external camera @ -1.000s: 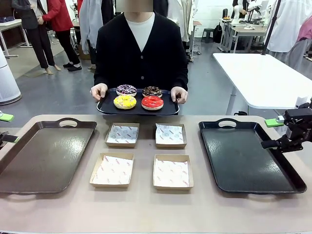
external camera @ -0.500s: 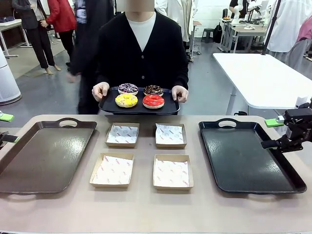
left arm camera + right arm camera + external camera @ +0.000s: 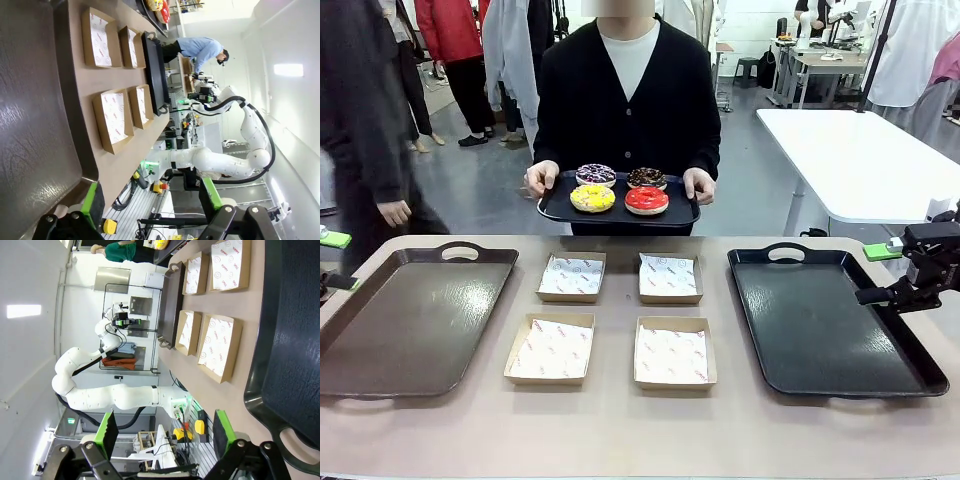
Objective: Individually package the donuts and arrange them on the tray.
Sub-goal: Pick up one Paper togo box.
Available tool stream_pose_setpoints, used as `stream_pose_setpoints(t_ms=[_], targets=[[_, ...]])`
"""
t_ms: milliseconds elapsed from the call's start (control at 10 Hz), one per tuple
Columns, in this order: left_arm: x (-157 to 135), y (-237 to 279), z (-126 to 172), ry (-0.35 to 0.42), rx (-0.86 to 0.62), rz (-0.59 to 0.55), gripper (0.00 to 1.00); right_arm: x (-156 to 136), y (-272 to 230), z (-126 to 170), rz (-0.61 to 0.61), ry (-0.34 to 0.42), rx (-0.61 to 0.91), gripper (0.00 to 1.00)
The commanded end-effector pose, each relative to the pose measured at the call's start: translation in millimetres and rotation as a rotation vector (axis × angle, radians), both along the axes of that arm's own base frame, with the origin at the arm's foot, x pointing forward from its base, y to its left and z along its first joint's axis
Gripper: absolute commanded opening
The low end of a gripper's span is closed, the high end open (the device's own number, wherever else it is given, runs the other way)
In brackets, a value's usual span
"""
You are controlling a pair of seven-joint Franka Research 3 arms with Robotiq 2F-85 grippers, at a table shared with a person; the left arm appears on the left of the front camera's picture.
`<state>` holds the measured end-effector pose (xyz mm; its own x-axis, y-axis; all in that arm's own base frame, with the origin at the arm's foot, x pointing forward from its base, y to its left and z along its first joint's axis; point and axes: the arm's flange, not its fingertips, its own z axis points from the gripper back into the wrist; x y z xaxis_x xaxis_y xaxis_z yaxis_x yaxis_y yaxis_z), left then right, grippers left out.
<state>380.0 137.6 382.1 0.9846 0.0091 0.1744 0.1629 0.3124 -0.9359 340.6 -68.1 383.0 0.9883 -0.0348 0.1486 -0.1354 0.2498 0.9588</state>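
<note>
Both pincers are released, jaws spread wide with nothing between them. The left pincer (image 3: 150, 197) hangs at the bottom of its wrist view, over the near corner of the brown tray (image 3: 30, 125). The right pincer (image 3: 165, 427) hangs just off the handle end of the black tray (image 3: 295, 340). In the front view they sit at the far left and far right edges, probably parked wide so the middle of the desk (image 3: 620, 430) is free for the person.

None of the donuts is on the desk yet. All four ride on a small dark serving tray (image 3: 618, 214) in the upper middle of the front view, held level by the person's two hands (image 3: 542, 180) at its ends, beyond the far edge of the desk. The yellow donut (image 3: 592, 198) and red donut (image 3: 646, 200) are in the nearer row. The sprinkled donut (image 3: 596, 175) and dark chocolate donut (image 3: 646, 177) are behind them.

Four cardboard boxes (image 3: 551, 350) lie open side up in a two-by-two block at centre frame, between the two big trays, each holding only its white paper liner. That spot looks chosen so either arm can reach them, one box per donut. Packaging has not begun, and which big tray is the destination cannot be told.
</note>
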Motion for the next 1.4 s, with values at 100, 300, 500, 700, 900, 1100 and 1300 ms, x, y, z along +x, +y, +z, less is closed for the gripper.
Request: stream_pose_setpoints(t_ms=[100, 300, 500, 700, 900, 1100, 1300], targets=[[53.0, -50.3, 59.0, 0.024, 0.221, -0.023, 1.00, 0.0, 1.0, 0.0, -0.006, -0.002, 0.009, 1.00], [94.6, -104.5, 89.4, -0.008, 0.415, -0.021, 1.00, 0.0, 1.0, 0.0, -0.006, -0.002, 0.009, 1.00], [121.7, -165.3, 99.0, -0.043, 0.673, -0.015, 1.00, 0.0, 1.0, 0.0, -0.006, -0.002, 0.009, 1.00], [139.2, -225.5, 82.5, -0.072, 0.902, 0.010, 1.00, 0.0, 1.0, 0.0, -0.006, -0.002, 0.009, 1.00], [154.9, -279.2, 59.2, -0.068, 1.032, 0.035, 1.00, 0.0, 1.0, 0.0, -0.006, -0.002, 0.009, 1.00], [157.5, -319.4, 33.1, -0.104, 1.149, 0.030, 1.00, 0.0, 1.0, 0.0, -0.006, -0.002, 0.009, 1.00], [164.3, -343.5, 3.2, -0.126, 1.223, 0.047, 1.00, 0.0, 1.0, 0.0, -0.006, -0.002, 0.009, 1.00]])
